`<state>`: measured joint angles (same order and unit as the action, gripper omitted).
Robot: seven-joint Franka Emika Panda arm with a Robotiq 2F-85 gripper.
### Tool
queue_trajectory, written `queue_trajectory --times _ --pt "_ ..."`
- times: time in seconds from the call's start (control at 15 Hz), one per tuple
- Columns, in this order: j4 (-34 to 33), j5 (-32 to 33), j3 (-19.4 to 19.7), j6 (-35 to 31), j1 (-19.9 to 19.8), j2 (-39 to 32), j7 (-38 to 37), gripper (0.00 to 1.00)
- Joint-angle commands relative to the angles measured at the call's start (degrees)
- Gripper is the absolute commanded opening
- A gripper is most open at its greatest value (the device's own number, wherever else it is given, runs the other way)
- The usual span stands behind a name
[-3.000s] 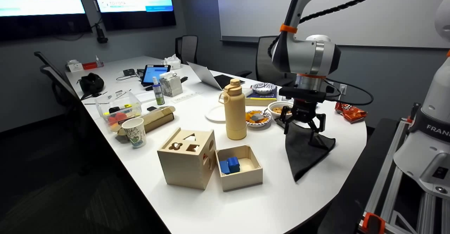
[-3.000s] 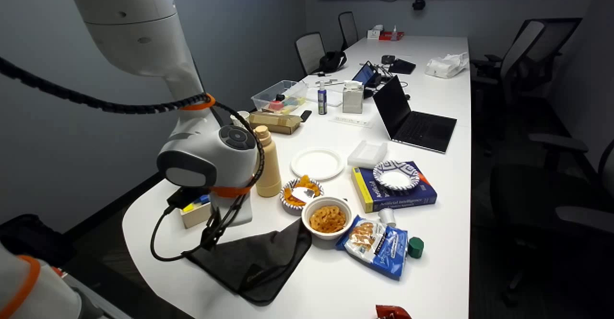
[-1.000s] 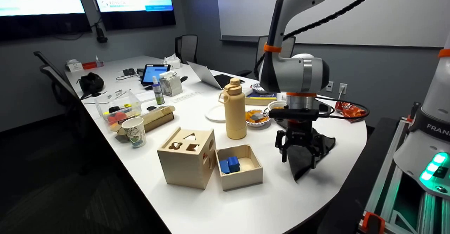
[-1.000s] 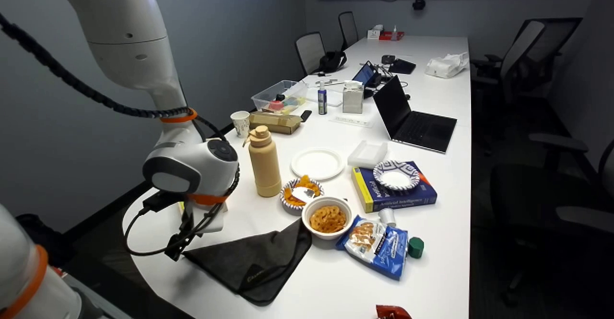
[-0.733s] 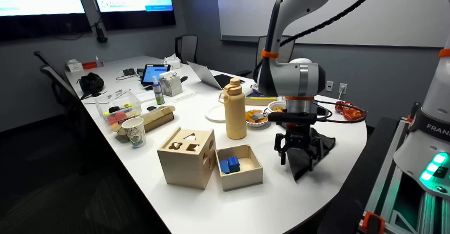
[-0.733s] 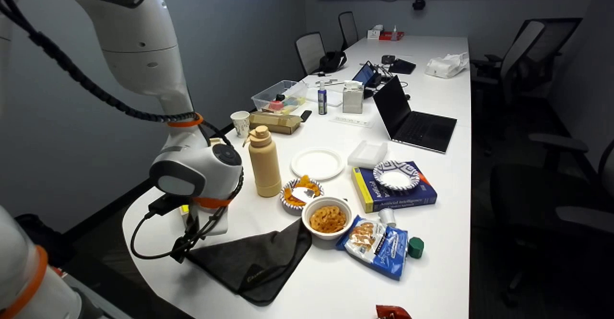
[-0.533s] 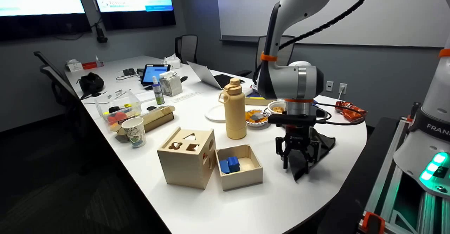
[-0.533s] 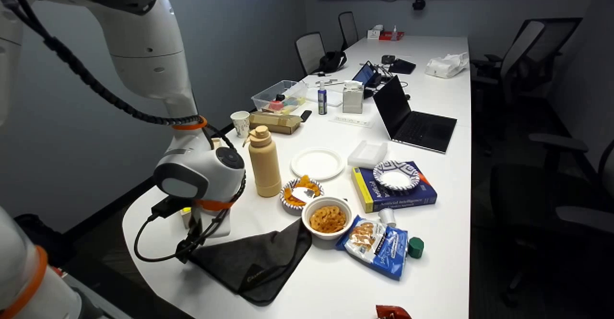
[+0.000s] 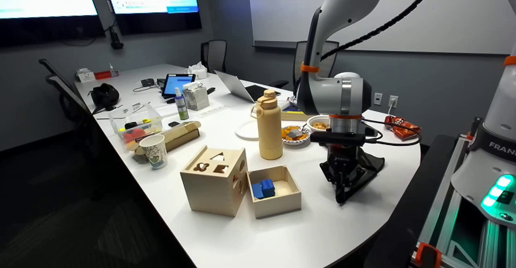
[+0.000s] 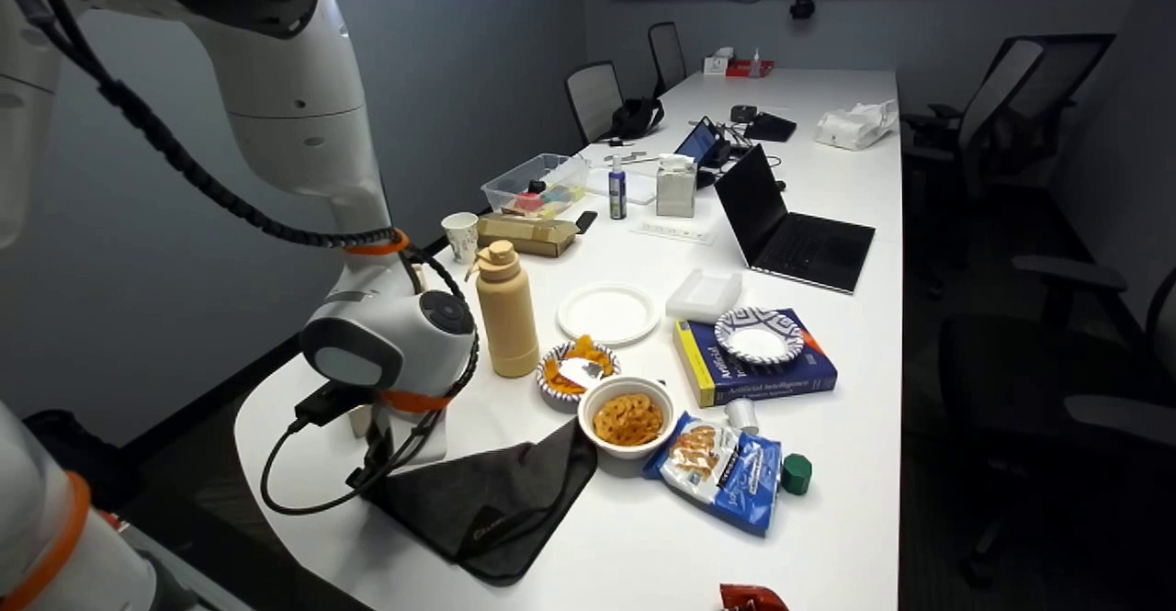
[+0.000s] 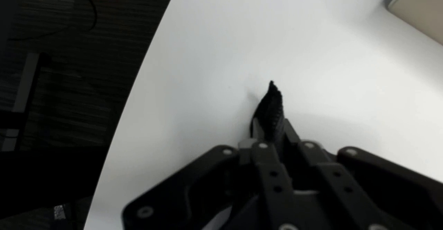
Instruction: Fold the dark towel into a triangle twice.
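One fold seems made, the second one waits

Going from left to right in an exterior view, the first thing is the robot's arm (image 10: 390,335), which bends down to the white table (image 10: 643,556). At its end is the Robotiq gripper (image 11: 273,130), better seen in the wrist view. There its two fingers (image 11: 256,129) are pressed together on a corner of the black towel (image 10: 459,492), and a small tip of cloth sticks out between them. If this corner is lifted from the table, I cannot tell.

To the right of the gripper, the rest of the towel lies on the table. Its outline is roughly a triangle, so I judge that the first fold is already done. Near its lower corner there is a darker piece with lettering (image 10: 491,528); perhaps the layers do not match exactly there.

The second fold is not made yet. Probably what is left is to carry the held corner to the right, over to the opposite corner, to lay it there and to let it go.

That opposite corner lies at the bowl of pretzels (image 10: 588,418); whether it touches the bowl or is only just beside it, I cannot say. Farther right are the blue pretzel bag (image 10: 721,473), near the bowl, and a green block (image 10: 797,473).
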<state>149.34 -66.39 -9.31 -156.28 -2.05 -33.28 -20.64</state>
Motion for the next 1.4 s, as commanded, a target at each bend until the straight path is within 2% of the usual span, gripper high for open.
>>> queue_trajectory --times 0.0,0.2,0.47,0.67,0.73,1.13,1.33 --pt "0.26 -2.52 -1.3 -0.77 -1.54 1.14 4.51 0.0" --pt "1.74 -2.73 -2.02 0.41 -2.26 4.38 7.59 0.01" --pt "3.66 -0.15 -2.79 2.37 -1.18 9.01 6.55 0.01" --pt "3.94 1.23 -4.03 6.94 -2.05 11.59 8.75 0.01" --pt "3.68 0.67 -1.09 10.06 1.27 12.53 10.19 0.01" --pt "2.3 8.33 2.2 22.56 3.86 13.53 11.85 0.01" --pt "1.85 13.02 4.18 26.69 3.89 13.61 11.5 0.01"
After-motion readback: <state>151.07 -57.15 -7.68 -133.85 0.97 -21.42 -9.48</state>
